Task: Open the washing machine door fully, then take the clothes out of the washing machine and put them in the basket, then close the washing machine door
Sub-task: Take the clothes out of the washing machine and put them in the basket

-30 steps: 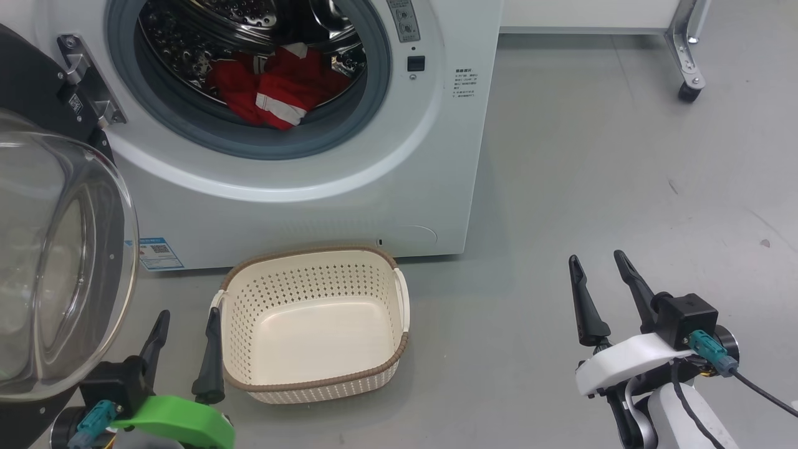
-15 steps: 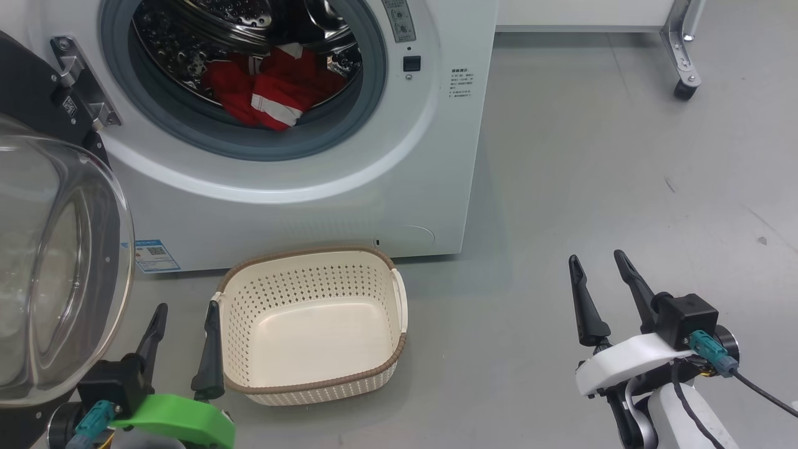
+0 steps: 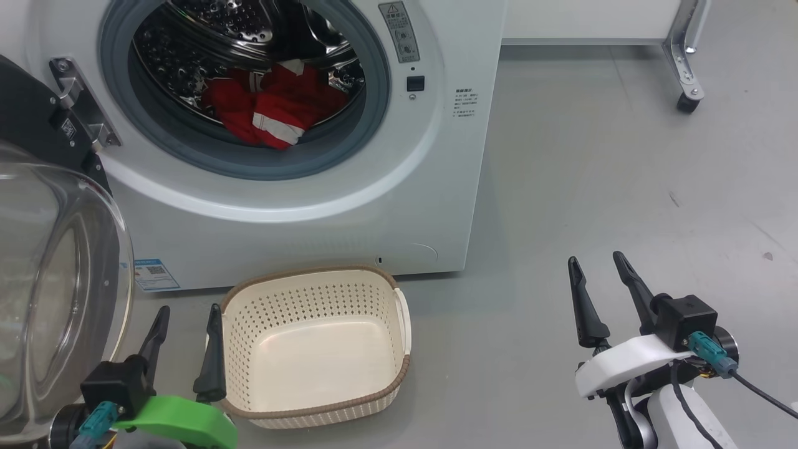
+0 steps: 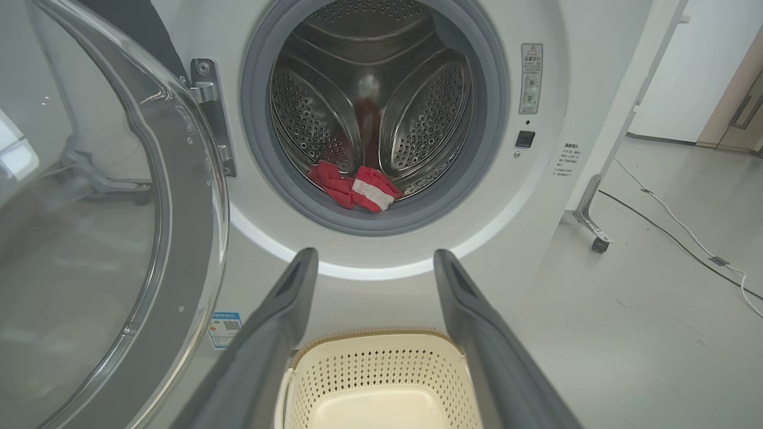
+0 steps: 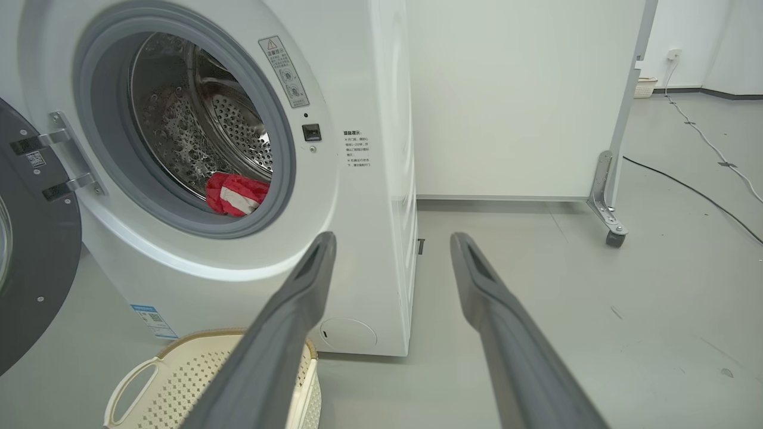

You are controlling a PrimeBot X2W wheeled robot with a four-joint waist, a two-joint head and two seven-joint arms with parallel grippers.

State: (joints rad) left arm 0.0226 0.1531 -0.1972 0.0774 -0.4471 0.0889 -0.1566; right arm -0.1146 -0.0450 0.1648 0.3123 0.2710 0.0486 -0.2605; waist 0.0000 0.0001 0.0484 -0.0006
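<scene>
Now: one big white front-loading washing machine (image 3: 436,187), upper frame; its one round black-rimmed glass door (image 3: 56,280) swung open, left edge; one red-and-white heap of clothes (image 3: 274,109) in the drum; one cream perforated plastic basket (image 3: 312,272), lower centre; left gripper (image 3: 189,312) and right gripper (image 3: 595,259), lower corners, both spread, holding nothing.

Grey floor (image 3: 592,187): washing machine (image 3: 299,231), basket (image 3: 312,293)

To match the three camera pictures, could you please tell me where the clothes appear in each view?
Head view: the clothes, upper left of centre, inside the washing machine.
Left wrist view: the clothes, just above the middle.
Right wrist view: the clothes, left of centre.
Shared landmark: the grey gasket around the opening.
</scene>
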